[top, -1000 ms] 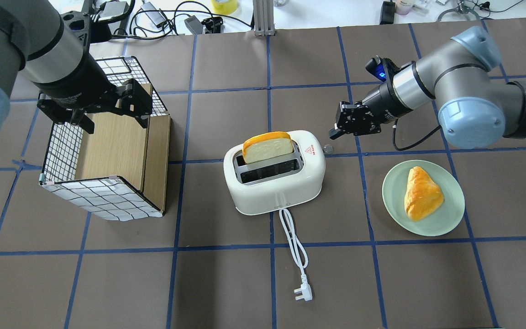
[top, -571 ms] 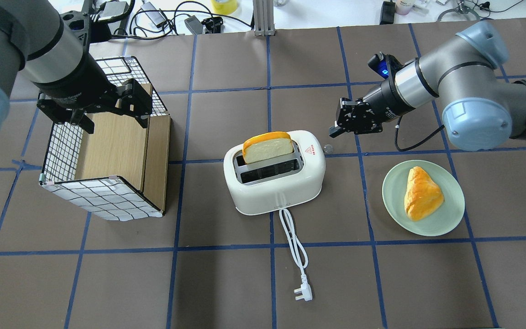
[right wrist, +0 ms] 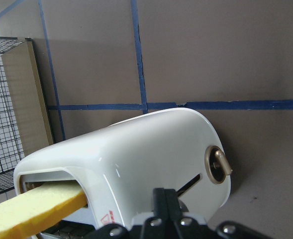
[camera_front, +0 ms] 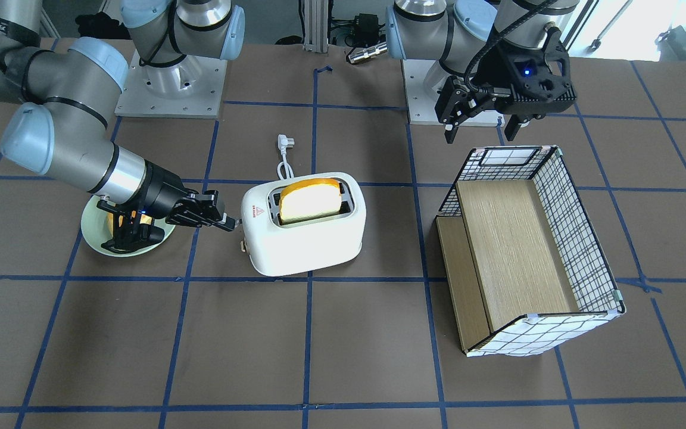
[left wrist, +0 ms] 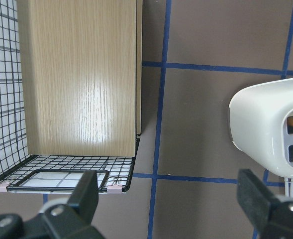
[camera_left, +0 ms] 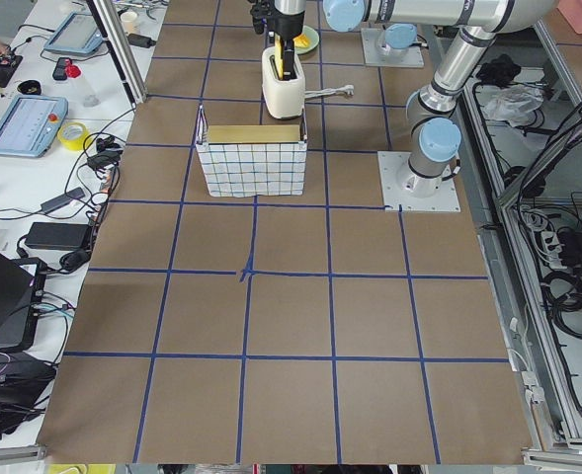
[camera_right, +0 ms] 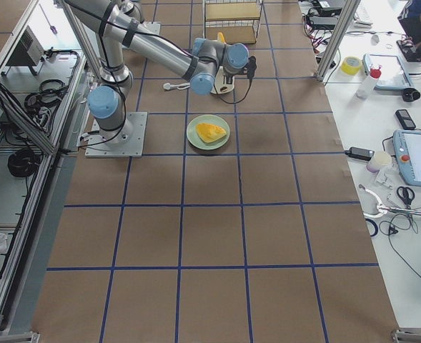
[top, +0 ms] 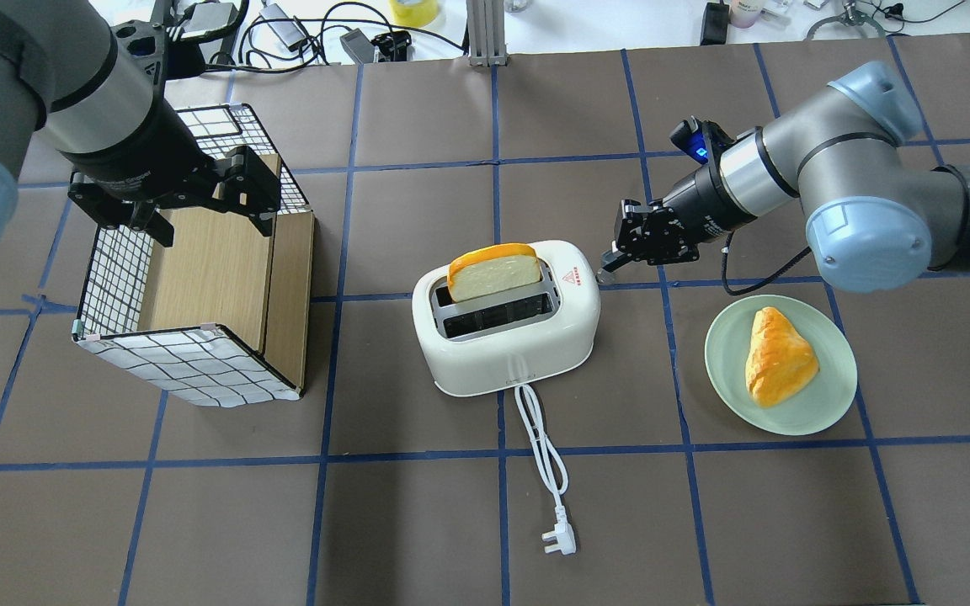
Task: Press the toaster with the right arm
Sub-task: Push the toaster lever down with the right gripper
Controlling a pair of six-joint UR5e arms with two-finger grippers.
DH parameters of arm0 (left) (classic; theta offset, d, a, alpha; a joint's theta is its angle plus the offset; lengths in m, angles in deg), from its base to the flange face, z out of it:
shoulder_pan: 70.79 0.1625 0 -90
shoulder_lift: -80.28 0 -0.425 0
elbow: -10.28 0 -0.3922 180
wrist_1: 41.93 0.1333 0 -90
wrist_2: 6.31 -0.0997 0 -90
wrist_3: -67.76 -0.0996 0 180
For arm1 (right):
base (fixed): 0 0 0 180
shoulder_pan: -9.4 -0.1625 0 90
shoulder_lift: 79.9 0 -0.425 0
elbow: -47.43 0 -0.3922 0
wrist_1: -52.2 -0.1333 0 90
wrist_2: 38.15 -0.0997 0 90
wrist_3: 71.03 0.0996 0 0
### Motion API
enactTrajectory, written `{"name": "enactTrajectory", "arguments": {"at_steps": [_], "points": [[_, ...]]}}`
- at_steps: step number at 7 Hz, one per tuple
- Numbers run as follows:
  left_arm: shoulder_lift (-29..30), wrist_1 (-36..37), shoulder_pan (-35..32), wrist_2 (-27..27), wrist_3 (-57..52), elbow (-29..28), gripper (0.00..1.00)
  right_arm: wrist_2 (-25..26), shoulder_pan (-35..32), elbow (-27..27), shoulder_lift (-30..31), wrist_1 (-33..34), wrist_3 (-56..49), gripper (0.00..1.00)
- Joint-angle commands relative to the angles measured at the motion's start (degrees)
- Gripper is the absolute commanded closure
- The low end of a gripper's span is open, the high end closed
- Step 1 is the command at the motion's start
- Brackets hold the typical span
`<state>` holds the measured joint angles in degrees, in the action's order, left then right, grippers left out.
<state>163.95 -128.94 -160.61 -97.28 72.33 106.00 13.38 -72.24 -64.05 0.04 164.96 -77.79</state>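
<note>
The white toaster (top: 506,337) stands mid-table with a bread slice (top: 493,271) upright in its slot; it also shows in the front view (camera_front: 304,241). My right gripper (top: 611,259) is shut and empty, its tip just beside the toaster's right end, above the round knob (right wrist: 217,165). In the front view the right gripper (camera_front: 231,224) almost reaches that end; I cannot tell whether it touches. In the right wrist view its shut fingertips (right wrist: 163,198) sit over the toaster's end (right wrist: 136,159). My left gripper (top: 199,202) is open over the basket.
A wire basket with wooden panels (top: 199,278) lies on its side at the left. A green plate (top: 822,404) with a pastry (top: 780,358) sits right of the toaster, under my right arm. The toaster's white cord and plug (top: 559,539) trail toward the front edge.
My right gripper has moved slightly closer to the toaster's right end. The left arm, toaster and bread have not moved.
</note>
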Motion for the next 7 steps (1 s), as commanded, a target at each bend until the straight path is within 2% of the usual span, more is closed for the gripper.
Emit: {"name": "enactTrajectory", "arguments": {"at_steps": [1,7], "points": [[0.0,0.0,0.0,0.01,0.0,0.0,0.0,-0.03,-0.01,-0.23,-0.83,0.18,-1.66,1.0],[0.0,0.0,0.0,0.01,0.0,0.0,0.0,0.5,-0.01,-0.76,-3.83,2.11,-4.75,1.0]]}}
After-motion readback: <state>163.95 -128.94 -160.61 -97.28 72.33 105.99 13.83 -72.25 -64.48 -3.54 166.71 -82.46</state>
